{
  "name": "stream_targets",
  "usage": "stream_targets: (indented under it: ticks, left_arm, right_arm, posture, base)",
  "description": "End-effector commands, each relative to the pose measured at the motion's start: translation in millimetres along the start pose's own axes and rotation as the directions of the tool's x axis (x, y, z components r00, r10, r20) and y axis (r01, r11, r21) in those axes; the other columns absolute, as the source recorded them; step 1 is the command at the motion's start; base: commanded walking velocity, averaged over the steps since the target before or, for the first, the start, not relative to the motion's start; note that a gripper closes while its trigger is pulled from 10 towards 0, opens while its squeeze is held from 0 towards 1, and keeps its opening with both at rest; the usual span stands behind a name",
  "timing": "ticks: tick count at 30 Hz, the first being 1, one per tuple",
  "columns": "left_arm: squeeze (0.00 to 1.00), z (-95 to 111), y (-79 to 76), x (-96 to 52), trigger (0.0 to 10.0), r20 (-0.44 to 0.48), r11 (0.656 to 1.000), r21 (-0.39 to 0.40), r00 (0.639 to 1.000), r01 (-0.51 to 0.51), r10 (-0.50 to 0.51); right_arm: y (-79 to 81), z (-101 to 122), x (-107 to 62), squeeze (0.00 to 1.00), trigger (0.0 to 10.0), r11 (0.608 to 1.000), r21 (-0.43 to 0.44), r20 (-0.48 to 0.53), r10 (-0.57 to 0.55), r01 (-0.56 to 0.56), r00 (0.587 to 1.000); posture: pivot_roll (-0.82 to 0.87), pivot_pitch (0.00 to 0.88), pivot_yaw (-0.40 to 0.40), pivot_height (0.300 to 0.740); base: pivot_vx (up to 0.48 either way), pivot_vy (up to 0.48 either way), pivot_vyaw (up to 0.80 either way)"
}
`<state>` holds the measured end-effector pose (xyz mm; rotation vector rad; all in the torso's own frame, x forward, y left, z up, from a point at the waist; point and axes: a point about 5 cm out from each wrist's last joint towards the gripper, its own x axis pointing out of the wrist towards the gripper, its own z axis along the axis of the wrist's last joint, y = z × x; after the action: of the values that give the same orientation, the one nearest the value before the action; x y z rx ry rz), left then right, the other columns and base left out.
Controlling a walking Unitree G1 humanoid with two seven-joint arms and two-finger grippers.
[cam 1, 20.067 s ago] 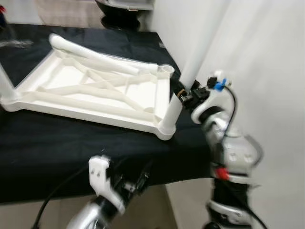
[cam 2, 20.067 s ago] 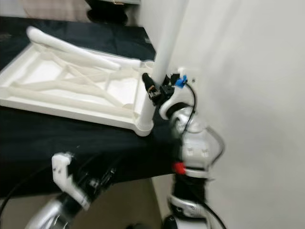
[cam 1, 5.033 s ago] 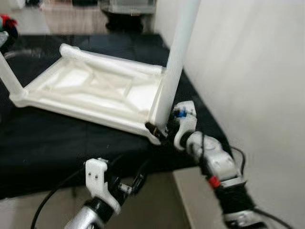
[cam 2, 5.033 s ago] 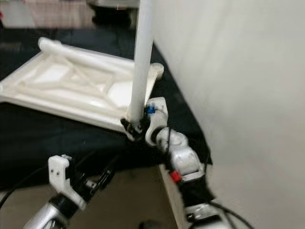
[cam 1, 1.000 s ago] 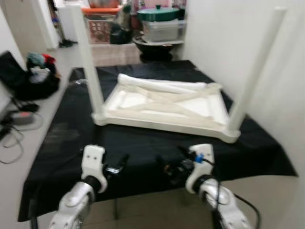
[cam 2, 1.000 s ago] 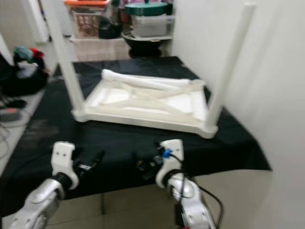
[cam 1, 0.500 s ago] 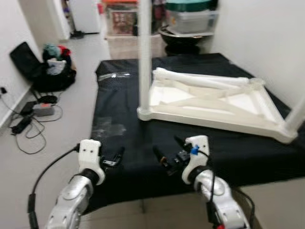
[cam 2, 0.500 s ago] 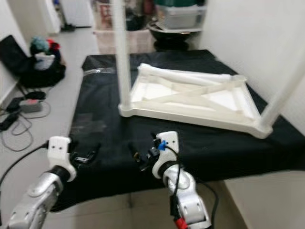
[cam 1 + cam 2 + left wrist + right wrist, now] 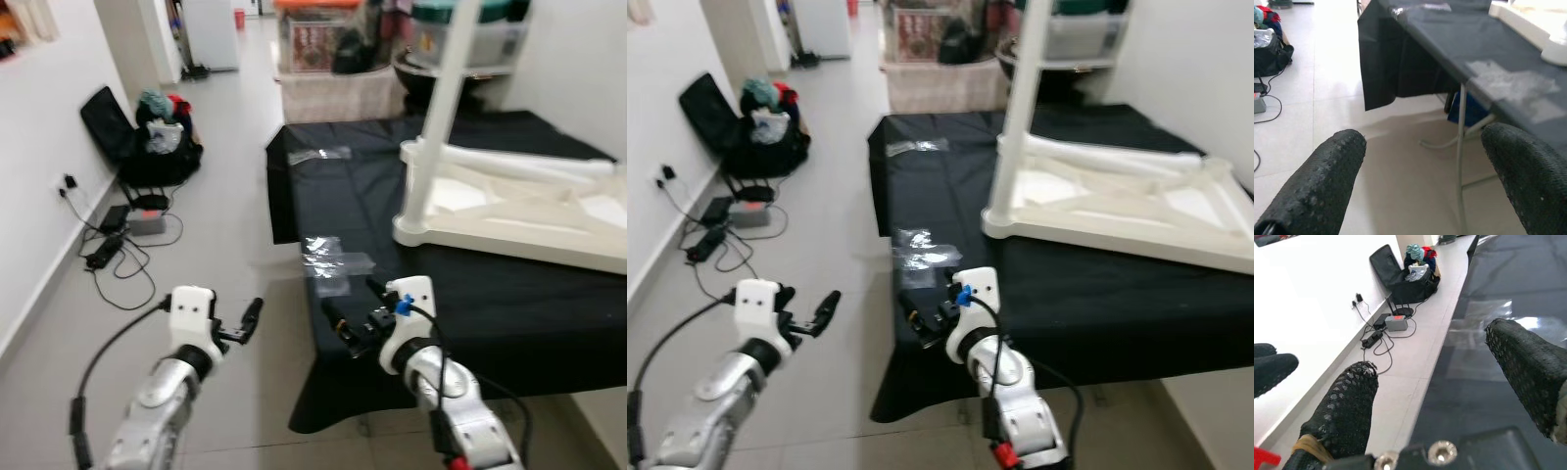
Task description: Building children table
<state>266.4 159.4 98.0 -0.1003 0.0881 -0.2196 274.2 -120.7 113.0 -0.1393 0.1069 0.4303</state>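
The white children's table (image 9: 509, 225) lies upside down on a black-covered table (image 9: 509, 304), at my right. One white leg (image 9: 437, 117) stands upright in its near left corner, and a loose leg (image 9: 534, 168) lies across the frame. My left gripper (image 9: 247, 321) is open and empty, low over the grey floor beside the black table. My right gripper (image 9: 351, 304) is also open and empty, over the black table's near left corner. In the left wrist view the left gripper (image 9: 1420, 161) faces the table's edge and metal legs.
Strips of clear tape lie on the black cloth near my right gripper. A black bag with clothes (image 9: 147, 132), an adapter and cables (image 9: 122, 230) sit by the white wall on the left. Storage boxes (image 9: 323, 39) stand at the back. Open floor (image 9: 225, 245) runs along the table's left side.
The camera has swung left, so the white table has slid to the right of the picture and the floor has come into view. Both grippers stay low, open and empty.
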Motion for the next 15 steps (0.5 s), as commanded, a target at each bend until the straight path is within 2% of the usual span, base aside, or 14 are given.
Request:
stream_targets:
  ticks: [1,3,10,15]
  left_arm:
    - [0.00,0.7,-2.9,0.8,10.0,0.001,1.000,0.017,1.000,0.005,-0.005]
    - [0.00,0.7,-2.8,0.6,10.0,0.001,1.000,0.019,1.000,0.003,-0.003]
    - [0.00,1.9,-4.0,-2.4,10.0,0.009,0.998,0.061,1.000,-0.002,0.001]
    - [0.00,1.9,-4.3,-3.5,10.0,0.014,0.998,0.056,1.000,-0.011,0.011]
  right_arm:
    - [-3.2,-3.7,-1.5,0.00,10.0,1.000,0.002,-0.012,-0.021,0.021,1.000]
    - [-3.2,-3.8,-1.4,0.00,10.0,1.000,0.001,-0.012,-0.022,0.022,1.000]
    - [-3.1,-4.8,-1.5,0.00,10.0,1.000,0.008,-0.018,-0.029,0.030,0.999]
    - [-2.4,-8.3,-1.1,0.00,10.0,0.999,0.018,-0.045,-0.027,0.028,0.999]
  posture:
    - [-0.09,0.000,-0.014,0.740]
    - [-0.09,0.000,-0.015,0.740]
    - [-0.09,0.000,-0.019,0.740]
    - [-0.08,0.000,-0.026,0.740]
  base:
    - [0.000,0.480,0.00]
    - [0.000,0.480,0.00]
    - [0.000,0.000,0.00]
    - [0.000,0.000,-0.72]
